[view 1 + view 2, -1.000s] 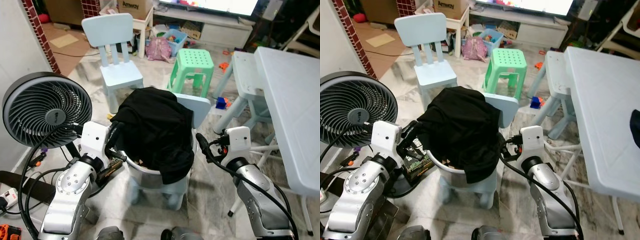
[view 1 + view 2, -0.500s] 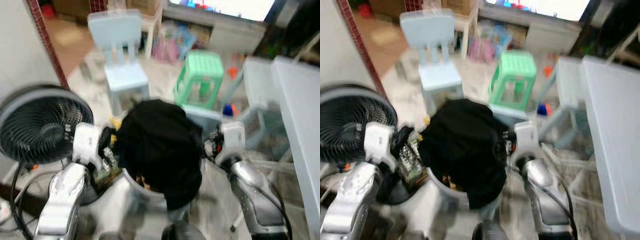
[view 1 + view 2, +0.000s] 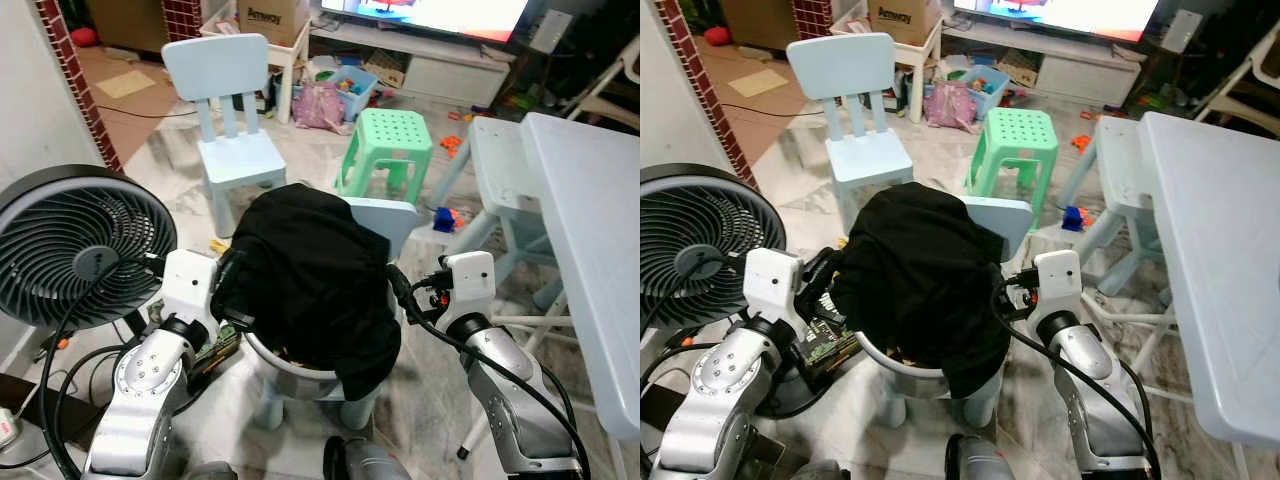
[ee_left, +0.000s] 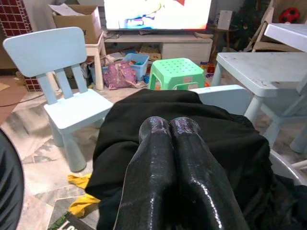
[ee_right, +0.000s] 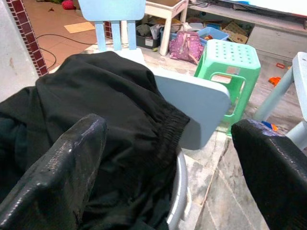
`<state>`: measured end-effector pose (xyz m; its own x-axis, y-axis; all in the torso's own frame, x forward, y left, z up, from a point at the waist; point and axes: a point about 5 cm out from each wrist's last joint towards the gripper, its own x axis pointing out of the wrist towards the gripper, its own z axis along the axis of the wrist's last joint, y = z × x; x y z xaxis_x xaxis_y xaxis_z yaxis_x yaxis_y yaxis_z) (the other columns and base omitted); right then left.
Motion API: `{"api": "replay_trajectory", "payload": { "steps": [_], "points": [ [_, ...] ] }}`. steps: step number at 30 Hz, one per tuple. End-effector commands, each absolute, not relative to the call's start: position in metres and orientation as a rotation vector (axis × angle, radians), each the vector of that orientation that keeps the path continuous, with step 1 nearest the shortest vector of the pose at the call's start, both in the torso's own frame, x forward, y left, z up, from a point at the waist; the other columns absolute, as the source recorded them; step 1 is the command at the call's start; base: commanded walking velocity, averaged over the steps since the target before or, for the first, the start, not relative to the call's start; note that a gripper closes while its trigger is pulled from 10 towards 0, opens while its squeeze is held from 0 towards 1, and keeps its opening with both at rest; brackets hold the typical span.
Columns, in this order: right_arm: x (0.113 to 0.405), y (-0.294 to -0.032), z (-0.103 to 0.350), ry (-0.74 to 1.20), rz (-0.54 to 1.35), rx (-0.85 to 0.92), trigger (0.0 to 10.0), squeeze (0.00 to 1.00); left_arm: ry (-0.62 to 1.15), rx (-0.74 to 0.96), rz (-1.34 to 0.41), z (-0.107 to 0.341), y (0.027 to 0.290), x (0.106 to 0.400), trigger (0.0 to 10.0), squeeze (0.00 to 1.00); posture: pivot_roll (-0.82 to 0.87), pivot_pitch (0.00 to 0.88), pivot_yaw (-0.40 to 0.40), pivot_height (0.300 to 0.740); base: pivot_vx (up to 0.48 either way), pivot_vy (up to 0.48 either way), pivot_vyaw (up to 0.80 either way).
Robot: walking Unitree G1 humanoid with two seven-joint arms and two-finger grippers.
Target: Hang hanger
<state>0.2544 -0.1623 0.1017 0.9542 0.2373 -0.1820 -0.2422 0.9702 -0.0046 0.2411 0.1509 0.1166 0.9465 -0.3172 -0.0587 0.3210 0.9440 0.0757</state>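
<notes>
Hanger unseen; my pinched-together left end effector (image 4: 170, 125) and spread right end effector (image 5: 168, 158) flank the black garment (image 3: 305, 275). Next, I'd lift it, searching.

garment (image 3: 315, 270): plain black from where I sit, no print I can make out
basin (image 3: 290, 362): silver-grey rim under the black cloth
near chair (image 3: 395, 218): pale blue back
far chair (image 3: 222, 75): the same pale blue, slatted back
stool (image 3: 392, 130): mint green, top dotted with small holes
table (image 3: 590, 190): pale blue-white
fan (image 3: 85, 245): black grille, grey hub
floor (image 3: 310, 150): grey-white marbled tiles
wall edge (image 3: 75, 70): dark red brick pattern with pale joints
bag (image 3: 320, 100): pink
arms (image 3: 150, 370): I see silver shells, white wrist blocks, black cables
left gripper (image 4: 170, 127): glossy black fingers
right gripper (image 5: 172, 143): glossy black fingers
</notes>
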Motion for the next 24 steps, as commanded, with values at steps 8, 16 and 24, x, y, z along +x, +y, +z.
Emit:
{"api": "replay_trajectory", "payload": {
  "steps": [8, 16, 24],
  "points": [
    [0.2568, -0.1671, 0.1036, 0.183, 0.234, -0.038, 10.0, 0.0, 0.035, 0.085, -0.33, 0.1193, 0.1498, 0.24, 10.0, 0.0, 0.05, 0.096, -0.094, 0.74, 0.0, -0.276, 0.0],
    [0.2577, -0.1676, 0.1035, 0.185, 0.234, -0.04, 10.0, 0.0, 0.037, 0.078, -0.33, 0.1184, 0.1494, 0.2395, 10.0, 0.0, 0.05, 0.096, -0.094, 0.74, 0.0, -0.345, 0.0],
    [0.2568, -0.1685, 0.103, 0.189, 0.234, -0.042, 10.0, 0.0, 0.038, 0.072, -0.292, 0.118, 0.1519, 0.2402, 10.0, 0.0, 0.04, 0.101, -0.098, 0.74, 0.0, -0.132, 0.0]
  ]
}}
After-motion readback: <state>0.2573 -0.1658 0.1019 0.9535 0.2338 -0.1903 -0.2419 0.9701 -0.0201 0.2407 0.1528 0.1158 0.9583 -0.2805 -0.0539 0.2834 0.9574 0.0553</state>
